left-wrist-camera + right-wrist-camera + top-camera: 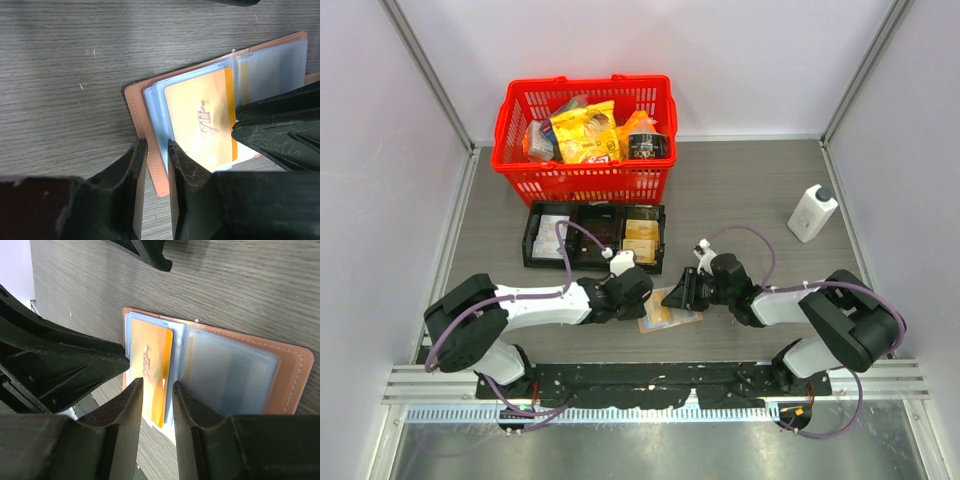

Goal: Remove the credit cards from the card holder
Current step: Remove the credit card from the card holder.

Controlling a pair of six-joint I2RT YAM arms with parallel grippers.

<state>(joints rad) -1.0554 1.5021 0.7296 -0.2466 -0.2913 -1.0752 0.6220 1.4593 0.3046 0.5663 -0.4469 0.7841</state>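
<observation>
The card holder lies open on the table between my two grippers, tan leather outside and light blue clear sleeves inside. A gold credit card marked VIP sits in its top sleeve, one end sticking past the sleeve edge. My left gripper has its jaws closed on the holder's leather edge. My right gripper has its jaws part open around the gold card's orange edge. No greyish card shows.
A black three-compartment tray holding cards stands just behind the grippers. A red basket of packets is behind it. A white bottle stands at the right. Walls close in on both sides.
</observation>
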